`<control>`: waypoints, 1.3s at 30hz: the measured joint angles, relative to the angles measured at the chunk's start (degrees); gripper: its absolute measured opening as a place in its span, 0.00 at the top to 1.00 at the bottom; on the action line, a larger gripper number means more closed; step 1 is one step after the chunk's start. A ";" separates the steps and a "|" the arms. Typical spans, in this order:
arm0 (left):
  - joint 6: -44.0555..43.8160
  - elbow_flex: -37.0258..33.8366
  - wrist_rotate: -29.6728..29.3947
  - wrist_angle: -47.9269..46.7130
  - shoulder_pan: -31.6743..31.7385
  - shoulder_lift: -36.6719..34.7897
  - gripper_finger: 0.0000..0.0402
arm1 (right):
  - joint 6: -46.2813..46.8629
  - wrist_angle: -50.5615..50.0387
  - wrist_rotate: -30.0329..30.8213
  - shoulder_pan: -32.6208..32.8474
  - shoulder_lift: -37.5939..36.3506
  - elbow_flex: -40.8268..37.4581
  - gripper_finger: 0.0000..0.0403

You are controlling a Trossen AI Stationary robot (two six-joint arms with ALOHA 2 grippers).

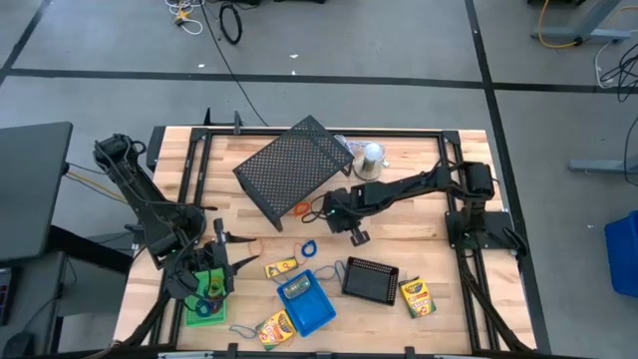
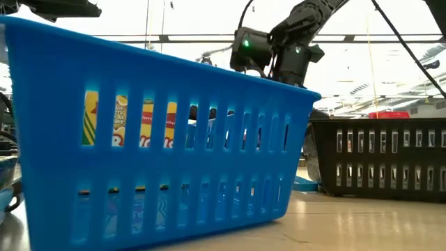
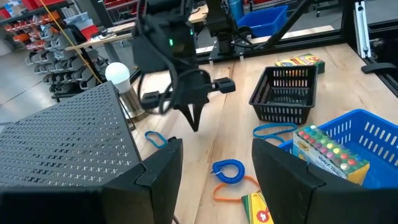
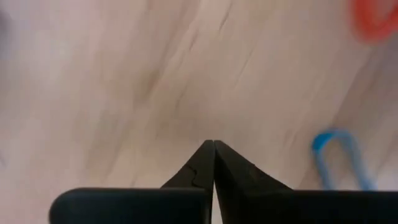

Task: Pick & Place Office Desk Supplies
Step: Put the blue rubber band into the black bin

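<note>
Above bare wood | right gripper closed, empty | blue loop just beside

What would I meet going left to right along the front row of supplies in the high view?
Green tray → crayon box at the front edge → blue tray → black mesh tray → crayon box at the right end.

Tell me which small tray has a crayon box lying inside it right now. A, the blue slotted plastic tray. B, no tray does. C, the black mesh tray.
A: the blue slotted plastic tray holds a yellow-green crayon box, while the small black mesh tray looks empty in the high and left wrist views.
</note>
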 joint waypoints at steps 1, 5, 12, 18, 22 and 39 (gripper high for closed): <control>0.00 0.00 0.05 0.00 0.00 0.00 0.50 | -0.03 1.13 0.34 -0.15 -0.17 0.22 0.93; 0.00 0.00 0.55 0.06 0.00 0.00 0.50 | -0.10 2.78 3.36 -1.20 -0.11 0.21 0.76; 0.43 0.00 0.52 0.11 0.00 0.00 0.50 | -2.59 4.25 4.29 -3.12 -0.13 0.23 0.46; 0.39 0.00 0.50 0.25 0.00 0.00 0.50 | -4.58 4.63 4.05 -5.66 0.09 0.23 0.44; 0.48 0.00 0.44 1.13 0.00 0.00 0.50 | -5.40 5.21 3.67 -7.40 1.85 0.45 0.49; 6.62 -0.04 0.60 6.36 -0.02 0.02 0.50 | -7.61 1.61 1.24 -8.58 5.12 3.14 0.87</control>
